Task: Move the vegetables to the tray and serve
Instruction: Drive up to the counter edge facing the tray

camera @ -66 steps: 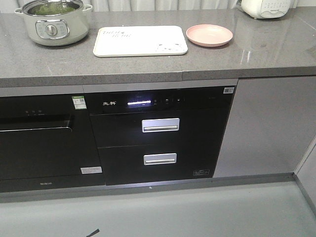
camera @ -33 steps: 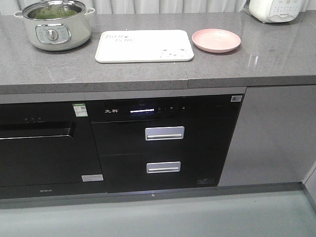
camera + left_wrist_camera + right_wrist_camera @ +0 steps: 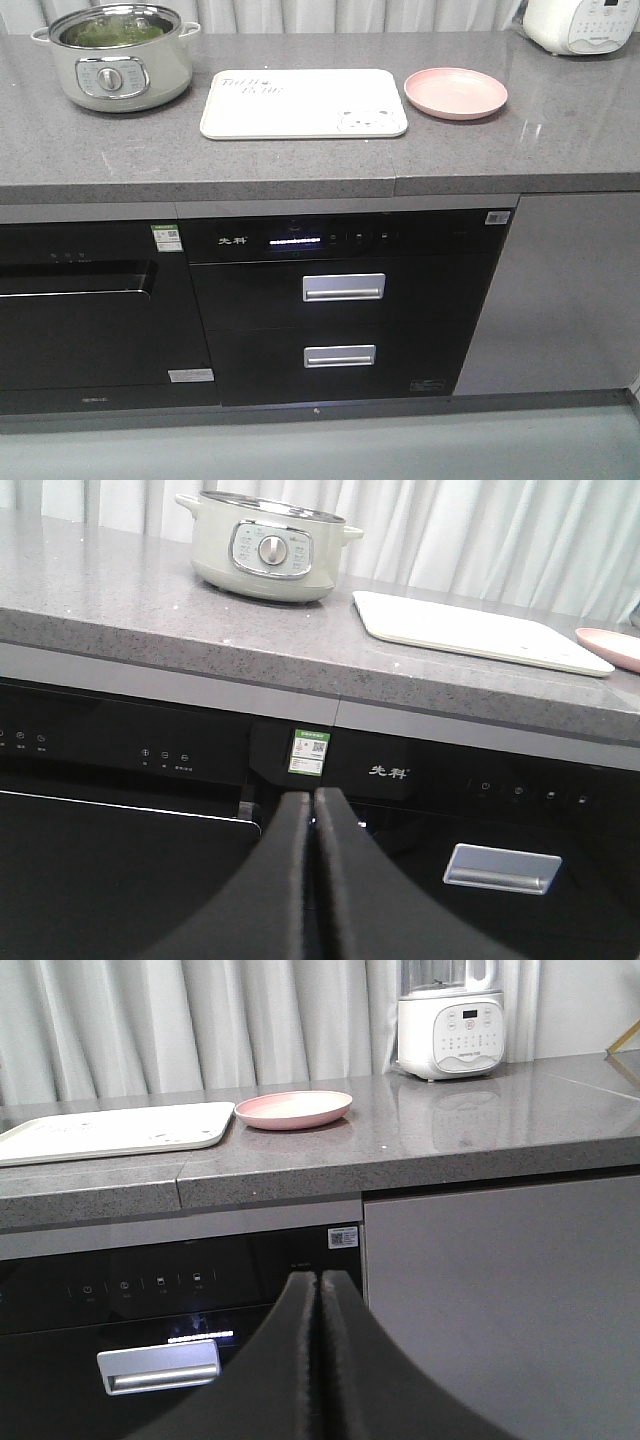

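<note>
The vegetables (image 3: 112,32) show as green leaves inside a cream electric pot (image 3: 118,58) at the counter's back left. To its right the cream-white tray (image 3: 300,105) lies flat on the counter with nothing on it, and it also appears in both wrist views (image 3: 470,632) (image 3: 110,1128). My left gripper (image 3: 312,798) is shut and empty, held low in front of the black appliance fronts, below counter height. My right gripper (image 3: 320,1278) is likewise shut and empty, low in front of the drawer panel. Neither gripper appears in the front view.
A round pink plate (image 3: 455,93) sits right of the tray. A white appliance (image 3: 450,1025) stands at the back right near the curtain. Below the grey counter edge (image 3: 300,188) are black drawers with silver handles (image 3: 343,288).
In the front view the whole counter has slid right and lower, so the camera has shifted relative to it. Pot, tray and plate keep their places on the counter.
</note>
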You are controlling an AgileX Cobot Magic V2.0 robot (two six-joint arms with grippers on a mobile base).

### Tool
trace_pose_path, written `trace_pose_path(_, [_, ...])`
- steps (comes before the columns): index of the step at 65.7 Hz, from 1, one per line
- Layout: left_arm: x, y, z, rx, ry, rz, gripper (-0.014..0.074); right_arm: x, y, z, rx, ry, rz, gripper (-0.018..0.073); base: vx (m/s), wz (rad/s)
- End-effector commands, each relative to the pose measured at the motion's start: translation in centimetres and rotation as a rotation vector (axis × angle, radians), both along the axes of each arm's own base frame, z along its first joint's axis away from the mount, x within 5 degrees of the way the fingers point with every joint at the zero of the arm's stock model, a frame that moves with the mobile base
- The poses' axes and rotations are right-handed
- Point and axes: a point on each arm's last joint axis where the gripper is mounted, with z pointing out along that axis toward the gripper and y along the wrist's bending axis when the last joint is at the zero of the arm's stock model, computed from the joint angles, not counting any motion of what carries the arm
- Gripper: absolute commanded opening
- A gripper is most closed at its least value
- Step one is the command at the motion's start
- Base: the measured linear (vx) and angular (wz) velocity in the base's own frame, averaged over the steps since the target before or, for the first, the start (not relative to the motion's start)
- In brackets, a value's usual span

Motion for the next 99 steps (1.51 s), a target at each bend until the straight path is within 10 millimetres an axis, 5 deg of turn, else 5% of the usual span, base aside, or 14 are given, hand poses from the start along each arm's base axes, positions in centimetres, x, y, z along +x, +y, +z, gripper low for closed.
trace_pose_path(1, [0.12, 0.04, -0.26, -0.007, -0.046, 0.006, -0.0006, 0.0, 0.08, 0.21, -0.02, -0.067, 0.007, -0.0002, 0.08, 0.03])
trace_pose_path(99, [0.12, 0.04, -0.26, -0.007, -0.046, 0.006, -0.0006, 0.0, 0.08, 0.2, -0.02, -0.067, 0.007, -0.0002, 0.08, 0.01])
